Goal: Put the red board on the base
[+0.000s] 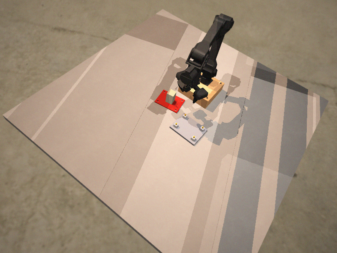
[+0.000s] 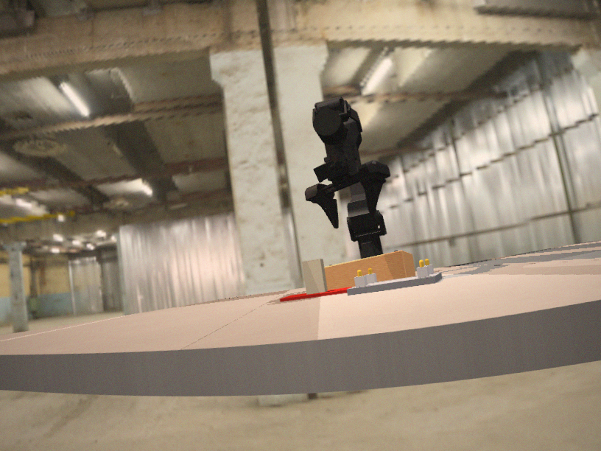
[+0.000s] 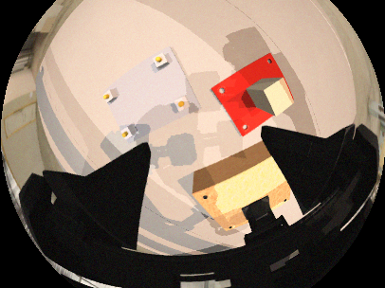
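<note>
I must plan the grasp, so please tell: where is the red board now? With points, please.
In the top view, the red board (image 1: 161,102) (image 2: 300,296) (image 3: 234,108) lies left of the wooden block (image 1: 206,104) (image 2: 371,268) (image 3: 239,180), beside the grey base (image 1: 188,129) (image 2: 396,286) (image 3: 144,90).

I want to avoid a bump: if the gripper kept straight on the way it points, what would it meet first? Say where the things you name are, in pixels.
Probably the table (image 1: 112,151) (image 2: 200,330) (image 3: 119,27), near the wooden block (image 1: 205,102) (image 2: 371,267) (image 3: 242,183); depth is unclear, so the gripper (image 1: 188,95) (image 2: 353,220) (image 3: 208,139) might clip the block.
</note>
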Robot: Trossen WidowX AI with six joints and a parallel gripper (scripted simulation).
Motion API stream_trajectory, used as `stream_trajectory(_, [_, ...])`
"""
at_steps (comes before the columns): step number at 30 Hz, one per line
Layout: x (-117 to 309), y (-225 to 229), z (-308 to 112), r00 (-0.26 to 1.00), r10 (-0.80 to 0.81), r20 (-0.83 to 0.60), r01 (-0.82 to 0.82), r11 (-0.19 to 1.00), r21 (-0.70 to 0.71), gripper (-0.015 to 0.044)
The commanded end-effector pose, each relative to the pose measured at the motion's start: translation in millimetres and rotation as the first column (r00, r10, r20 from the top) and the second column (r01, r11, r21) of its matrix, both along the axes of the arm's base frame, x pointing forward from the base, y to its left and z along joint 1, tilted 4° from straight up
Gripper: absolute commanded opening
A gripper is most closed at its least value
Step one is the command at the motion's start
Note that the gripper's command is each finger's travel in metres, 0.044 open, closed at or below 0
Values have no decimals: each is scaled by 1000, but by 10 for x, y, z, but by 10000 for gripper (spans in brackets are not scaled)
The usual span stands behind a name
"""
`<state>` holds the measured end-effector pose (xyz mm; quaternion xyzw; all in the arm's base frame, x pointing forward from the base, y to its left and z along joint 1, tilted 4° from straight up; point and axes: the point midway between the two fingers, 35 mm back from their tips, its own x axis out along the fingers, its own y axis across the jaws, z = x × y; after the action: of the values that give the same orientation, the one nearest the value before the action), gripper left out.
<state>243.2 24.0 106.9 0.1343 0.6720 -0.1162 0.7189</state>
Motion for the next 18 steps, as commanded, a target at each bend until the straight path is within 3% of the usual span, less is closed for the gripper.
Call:
stream_trajectory(1, [-3, -718, 49, 943, 322, -87, -327, 943, -55, 440])
stream_trajectory(7, [-87, -1045, 89, 873, 471, -129, -480, 876, -47, 440])
stream_trajectory(18, [-103, -1017, 88, 870, 475, -130, -484, 874, -46, 440])
